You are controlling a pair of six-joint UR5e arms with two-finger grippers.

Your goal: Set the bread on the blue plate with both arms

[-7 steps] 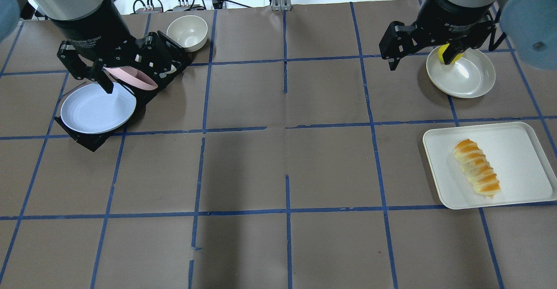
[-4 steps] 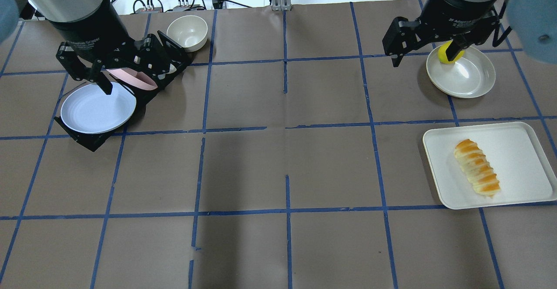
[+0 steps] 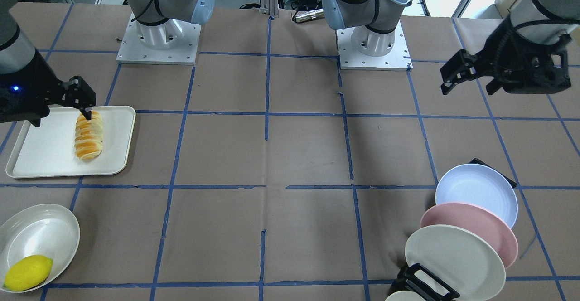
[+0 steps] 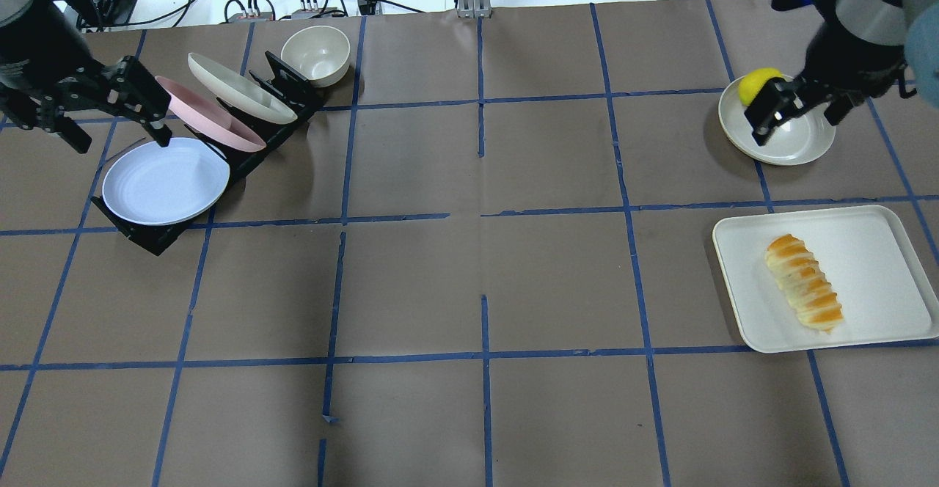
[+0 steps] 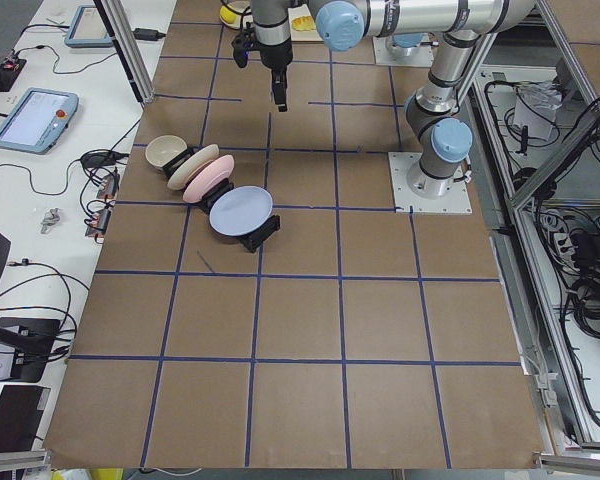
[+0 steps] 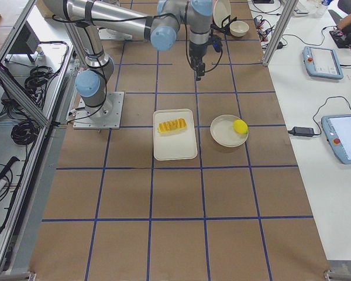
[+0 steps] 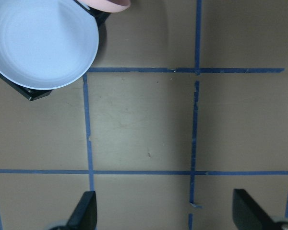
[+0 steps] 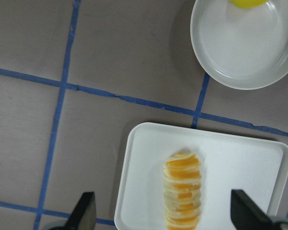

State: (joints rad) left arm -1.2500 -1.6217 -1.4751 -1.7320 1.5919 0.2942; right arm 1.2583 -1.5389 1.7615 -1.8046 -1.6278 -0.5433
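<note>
The bread (image 4: 803, 282), orange and cream striped, lies on a white tray (image 4: 880, 252) at the right; it also shows in the front view (image 3: 88, 135) and the right wrist view (image 8: 183, 191). The blue plate (image 4: 165, 181) leans at the front end of a black rack (image 4: 147, 237); it also shows in the front view (image 3: 478, 193) and the left wrist view (image 7: 41, 43). My left gripper (image 4: 117, 137) is open and empty, high, to the right of the plate and nearer. My right gripper (image 4: 798, 124) is open and empty, high over the white tray with the bread.
A pink plate (image 4: 209, 116) and a cream plate (image 4: 238, 89) stand in the rack behind the blue one. A cream bowl (image 4: 315, 54) sits beyond the rack. A yellow lemon (image 4: 759, 83) lies in a white dish (image 4: 792, 138) behind the tray.
The left gripper has moved left, uncovering the pink and cream plates. The right gripper has moved right and nearer, over the tray. Both stay open. Nothing on the table has moved.
</note>
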